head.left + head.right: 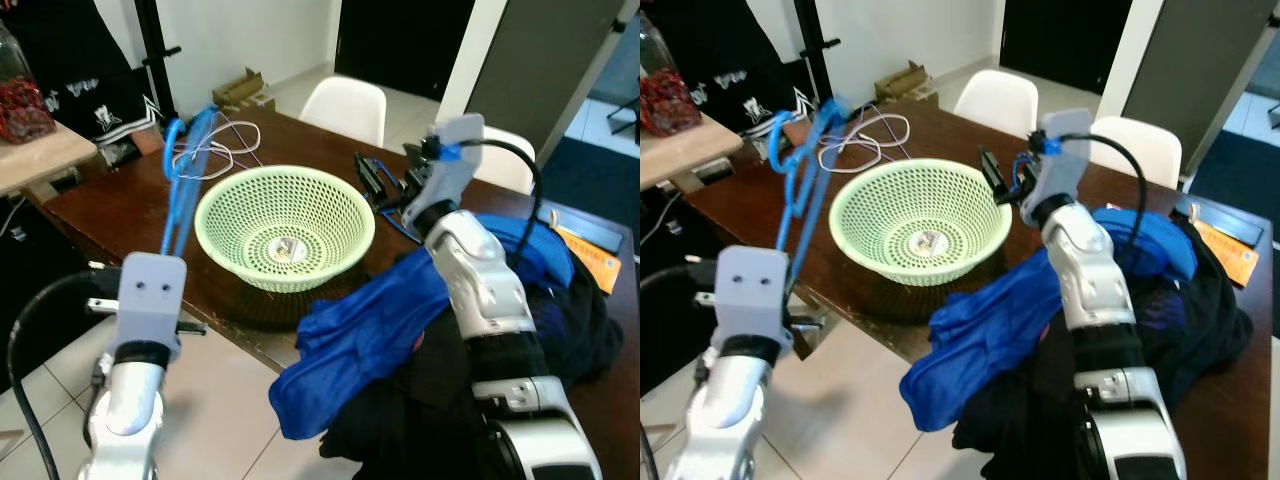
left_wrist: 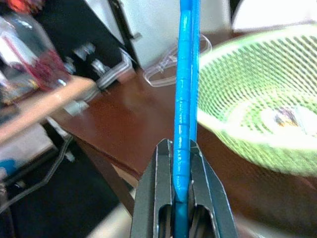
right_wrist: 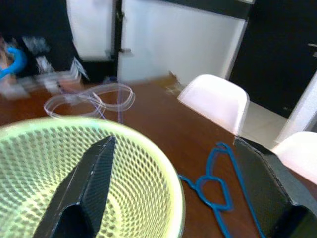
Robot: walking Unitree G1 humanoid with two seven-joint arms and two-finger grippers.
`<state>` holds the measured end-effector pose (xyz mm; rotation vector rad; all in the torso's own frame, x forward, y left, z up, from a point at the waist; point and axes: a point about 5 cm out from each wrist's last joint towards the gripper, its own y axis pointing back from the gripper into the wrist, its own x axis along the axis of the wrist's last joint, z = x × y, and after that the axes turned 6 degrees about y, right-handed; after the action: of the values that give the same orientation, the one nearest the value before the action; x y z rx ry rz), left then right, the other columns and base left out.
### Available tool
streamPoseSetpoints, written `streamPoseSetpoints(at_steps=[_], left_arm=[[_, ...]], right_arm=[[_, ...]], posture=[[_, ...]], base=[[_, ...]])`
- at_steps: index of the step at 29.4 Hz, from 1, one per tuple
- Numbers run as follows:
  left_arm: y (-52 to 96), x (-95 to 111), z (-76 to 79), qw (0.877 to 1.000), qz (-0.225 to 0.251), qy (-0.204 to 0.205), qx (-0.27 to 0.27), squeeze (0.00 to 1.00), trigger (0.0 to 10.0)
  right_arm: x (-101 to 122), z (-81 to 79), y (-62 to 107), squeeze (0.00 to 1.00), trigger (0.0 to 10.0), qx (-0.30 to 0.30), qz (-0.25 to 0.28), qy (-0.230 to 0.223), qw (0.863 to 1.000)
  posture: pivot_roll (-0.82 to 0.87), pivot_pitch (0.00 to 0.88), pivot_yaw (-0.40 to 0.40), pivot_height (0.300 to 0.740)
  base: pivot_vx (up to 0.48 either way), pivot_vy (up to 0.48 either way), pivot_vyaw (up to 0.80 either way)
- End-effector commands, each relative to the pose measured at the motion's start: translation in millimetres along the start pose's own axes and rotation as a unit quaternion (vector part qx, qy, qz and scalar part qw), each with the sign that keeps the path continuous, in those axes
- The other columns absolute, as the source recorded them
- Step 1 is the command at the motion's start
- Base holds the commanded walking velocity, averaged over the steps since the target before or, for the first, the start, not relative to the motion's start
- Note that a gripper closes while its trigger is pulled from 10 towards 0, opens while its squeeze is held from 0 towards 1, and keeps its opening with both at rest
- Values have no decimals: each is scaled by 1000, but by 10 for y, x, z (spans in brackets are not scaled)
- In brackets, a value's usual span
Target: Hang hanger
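Hanger (image 1: 183,180), blue, thin, light, probably slippery plastic, is clenched by left tool (image 2: 181,163); right tool (image 3: 173,188) hangs released at 3 o'clock.

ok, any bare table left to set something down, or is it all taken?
Bare wood lies between the green basket and the table's left end, short of the white hangers. A second strip runs behind the basket toward the white chair. The right half is crowded: the clothes pile, a blue hanger on the table and the open right pincer.
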<state>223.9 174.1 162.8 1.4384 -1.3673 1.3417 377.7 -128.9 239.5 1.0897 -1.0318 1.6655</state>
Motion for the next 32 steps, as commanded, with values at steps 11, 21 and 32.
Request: streamPoseSetpoints(at_steps=[11, 21, 32], left_arm=[[119, -81, -68, 1000, -11, -8, 19, 0, 10000], [150, -154, -32, 1000, -23, 1, 16, 0, 10000], [178, -154, -41, 999, -22, 5, 22, 0, 10000]], right_arm=[[-208, 772, 61, 0, 10000, -129, -98, 117, 980], [-568, 616, 117, 0, 10000, -61, -205, 128, 968], [-292, 53, -152, 0, 10000, 29, -104, -195, 975]], posture=[[155, 0, -88, 740], [137, 0, -84, 740], [158, 0, -103, 740]], base=[[0, 0, -548], [0, 0, -46], [0, 0, 0]])
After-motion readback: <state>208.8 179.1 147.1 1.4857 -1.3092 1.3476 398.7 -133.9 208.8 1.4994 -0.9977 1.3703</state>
